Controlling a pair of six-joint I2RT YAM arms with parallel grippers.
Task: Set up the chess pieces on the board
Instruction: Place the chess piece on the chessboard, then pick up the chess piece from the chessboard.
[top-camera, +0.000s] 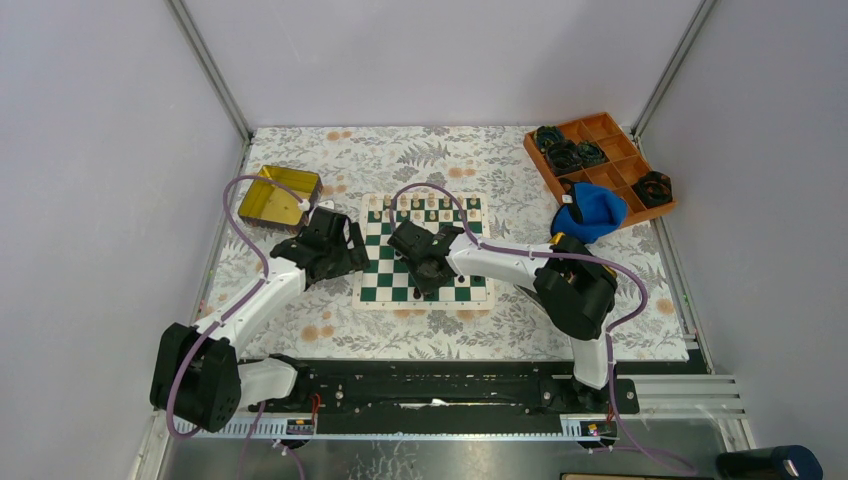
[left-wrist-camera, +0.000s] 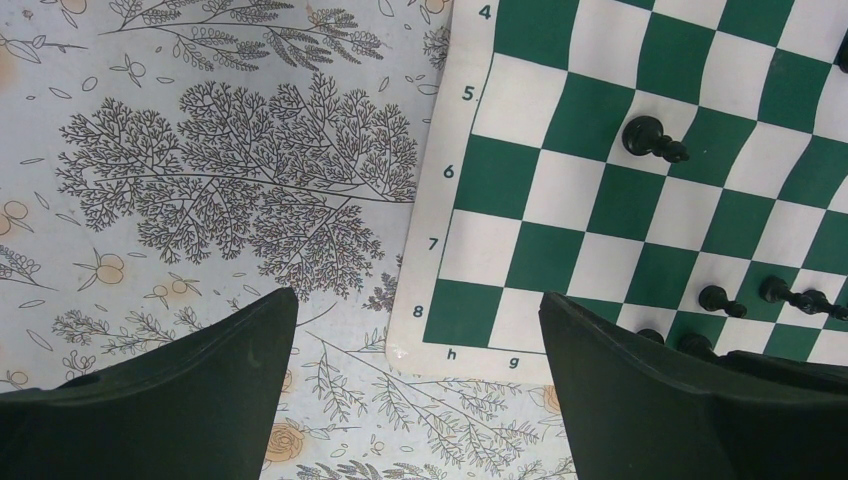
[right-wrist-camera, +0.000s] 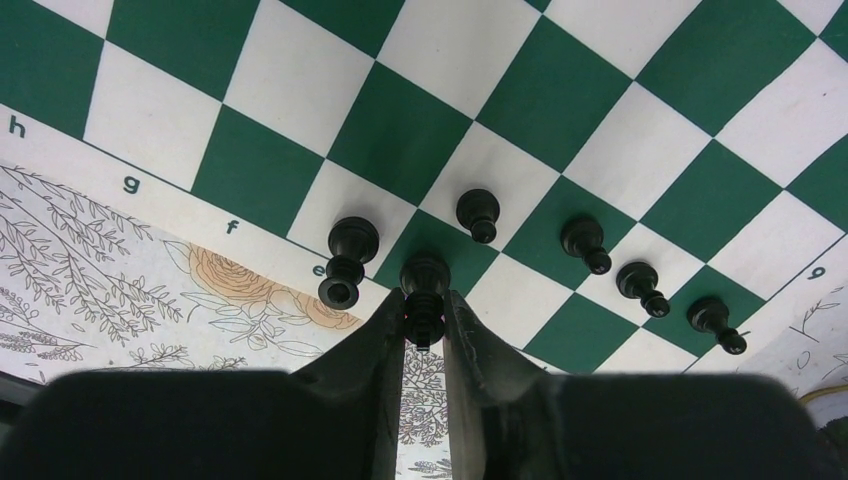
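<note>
The green-and-white board (top-camera: 383, 292) lies mid-table. My right gripper (right-wrist-camera: 424, 315) is shut on the top of a black chess piece (right-wrist-camera: 424, 285), whose base is over the near-edge row next to another black piece (right-wrist-camera: 345, 260). Several black pawns (right-wrist-camera: 585, 243) stand in the row beyond. Cream pieces (top-camera: 425, 205) line the far side. My left gripper (left-wrist-camera: 417, 298) hangs open over the board's left near corner (left-wrist-camera: 440, 340), holding nothing. A lone black piece (left-wrist-camera: 652, 140) stands further in on the board.
A gold tin (top-camera: 275, 197) sits at the back left beside the left arm. At the back right is an orange compartment tray (top-camera: 600, 130) with black rings (top-camera: 565, 152), and a blue cloth (top-camera: 592, 212) lies in front of it. A floral tablecloth (left-wrist-camera: 200, 180) surrounds the board.
</note>
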